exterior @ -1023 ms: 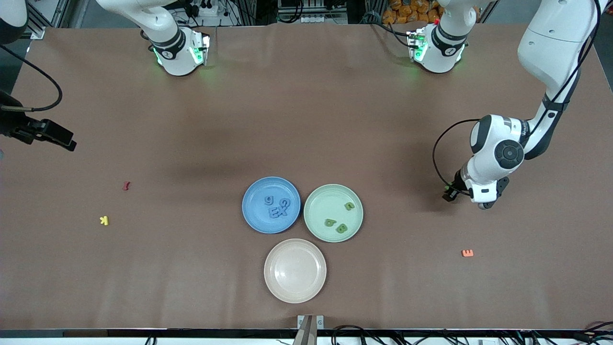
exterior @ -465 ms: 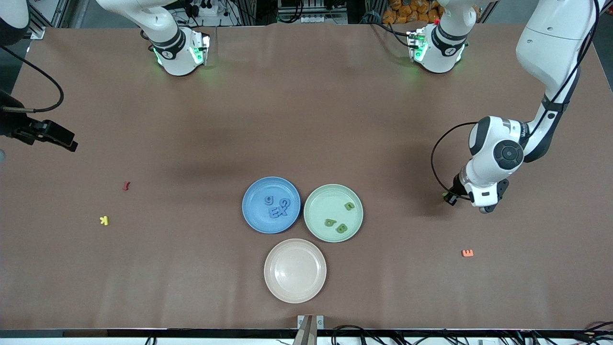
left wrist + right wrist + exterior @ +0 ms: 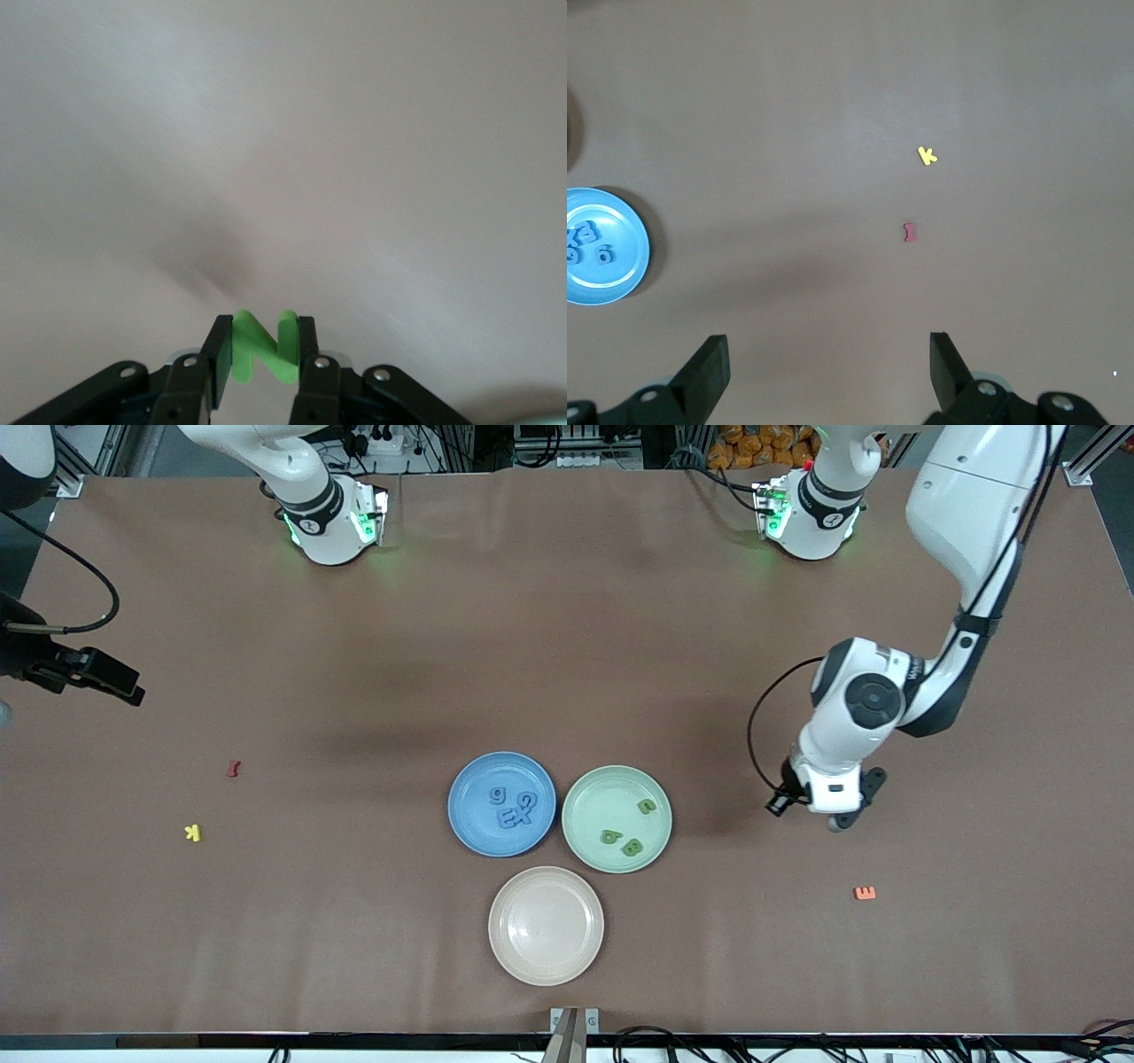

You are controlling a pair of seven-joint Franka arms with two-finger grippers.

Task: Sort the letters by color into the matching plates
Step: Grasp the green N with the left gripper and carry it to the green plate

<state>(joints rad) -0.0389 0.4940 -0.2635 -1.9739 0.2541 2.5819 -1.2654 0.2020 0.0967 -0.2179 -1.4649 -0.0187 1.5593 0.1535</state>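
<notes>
- Dead centre of the frame: E's plate [image 3: 462,815] and B's plate [image 3: 586,795] sit side by side, E's toward the right arm's end.
- Third plate [image 3: 546,957] sits just below both, nearer the camera.
- Letter K [image 3: 192,833] lies out toward the right arm's end.
- A loose E [image 3: 865,893] lies low in the frame, toward the left arm's end.
- The left gripper [image 3: 263,341] pinches the N [image 3: 261,352] over the table above that E in the frame.

A brown matte tabletop [image 3: 567,646] fills nearly the whole front view, its covering faintly creased and lit evenly from above, with soft dark shadows across its middle. Past the edge where the bases stand lie a power strip [image 3: 387,441], tangled cables, metal frame rails [image 3: 89,452] and an orange bag [image 3: 762,444]. Along the near edge runs a dark strip with more cables [image 3: 709,1036] and a small metal bracket [image 3: 574,1020] at its middle. In the wrist views the same surface looks paler.
</notes>
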